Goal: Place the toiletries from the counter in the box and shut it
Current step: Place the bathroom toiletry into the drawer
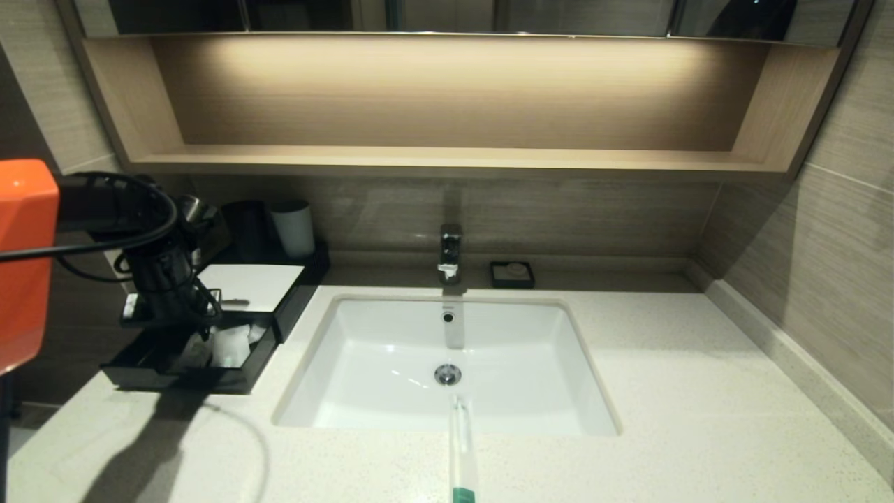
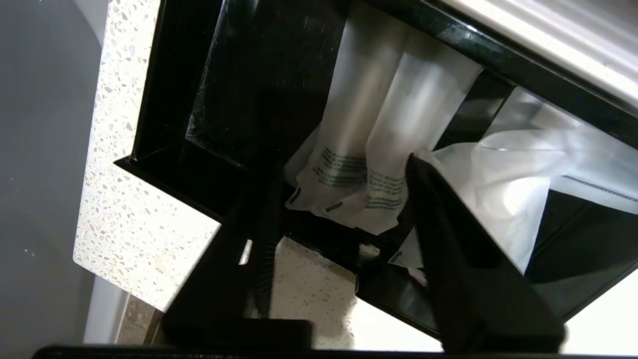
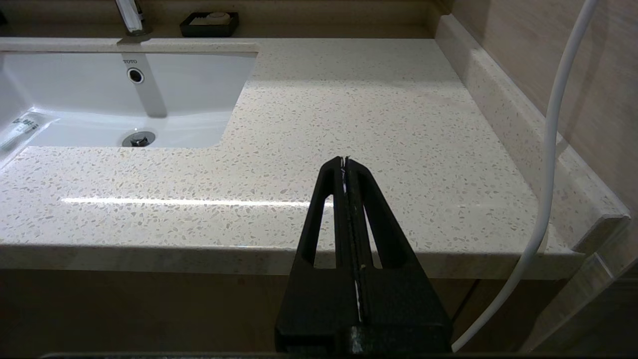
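1. Bathroom counter [image 1: 663,391]: pale speckled stone with a white sink [image 1: 391,363] in the middle, a tap [image 1: 450,253] behind it, and a wooden shelf on the far wall.
2. At the far left sits the black box [image 1: 293,293] with a white top. Its drawer [image 1: 237,377] is pulled out toward the near side.
3. The left gripper [image 2: 344,209] hangs over the open drawer. Its fingers [image 2: 448,219] are partly apart and hold nothing. They sit on each side of the sleeves [image 2: 369,149] that lie in the drawer.
4. A soft white sachet [image 2: 503,194] lies just beside those sleeves, also in the drawer.
5. One sleeve [image 1: 462,454] is not in the box. It lies across the near rim of the sink, one end over the basin, the green end on the counter.
6. That sleeve looks light, thin and slippery. The plastic is probably crinkly and bends easily, so a soft pinch should do.
7. The best place to grab is likely the part on the counter near the green end, across its narrow width. The end over the basin could slip down into the sink if pushed.
8. The right gripper [image 3: 345,167] is parked off the near right edge of the counter, fingers pressed together, empty.
9. Two cups [image 1: 276,227] stand behind the box, and a small black dish [image 1: 512,274] sits right of the tap.
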`<state>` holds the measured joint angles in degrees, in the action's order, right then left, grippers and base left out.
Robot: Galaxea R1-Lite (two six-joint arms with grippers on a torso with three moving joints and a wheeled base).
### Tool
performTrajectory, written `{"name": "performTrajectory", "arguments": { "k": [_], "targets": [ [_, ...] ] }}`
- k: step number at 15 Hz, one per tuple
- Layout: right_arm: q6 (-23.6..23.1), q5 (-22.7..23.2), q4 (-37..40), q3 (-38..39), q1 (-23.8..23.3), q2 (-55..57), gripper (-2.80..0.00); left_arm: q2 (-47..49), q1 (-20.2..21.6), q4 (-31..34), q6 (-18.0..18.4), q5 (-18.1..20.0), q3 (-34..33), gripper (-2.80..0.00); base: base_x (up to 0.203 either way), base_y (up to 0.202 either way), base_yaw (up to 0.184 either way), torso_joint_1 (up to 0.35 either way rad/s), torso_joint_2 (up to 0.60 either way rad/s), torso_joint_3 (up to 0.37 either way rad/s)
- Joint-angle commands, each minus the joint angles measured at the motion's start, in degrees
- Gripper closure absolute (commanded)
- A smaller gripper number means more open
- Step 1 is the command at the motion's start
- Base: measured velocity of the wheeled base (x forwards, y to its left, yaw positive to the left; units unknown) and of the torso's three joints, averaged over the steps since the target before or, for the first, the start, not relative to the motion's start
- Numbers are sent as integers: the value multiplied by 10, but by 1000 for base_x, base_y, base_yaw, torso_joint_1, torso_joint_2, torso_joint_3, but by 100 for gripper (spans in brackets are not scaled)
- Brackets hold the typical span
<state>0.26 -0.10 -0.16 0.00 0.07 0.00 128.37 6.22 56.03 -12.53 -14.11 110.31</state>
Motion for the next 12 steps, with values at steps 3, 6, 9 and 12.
{"name": "performTrajectory", "arguments": {
  "k": [3,6,9,12],
  "targets": [
    [0,0,0,1,0,0,0,-16,-1,4,-2,-1,0,-280,0,0,0,0,0,0],
    [0,0,0,1,0,0,0,-44,-5,5,-2,-1,-1,-280,0,0,0,0,0,0],
    [0,0,0,1,0,0,0,-80,-17,11,-6,-1,-2,-280,0,0,0,0,0,0],
    [0,0,0,1,0,0,0,-108,-21,25,-14,-1,-4,0,0,0,0,0,0,0]
  ]
}}
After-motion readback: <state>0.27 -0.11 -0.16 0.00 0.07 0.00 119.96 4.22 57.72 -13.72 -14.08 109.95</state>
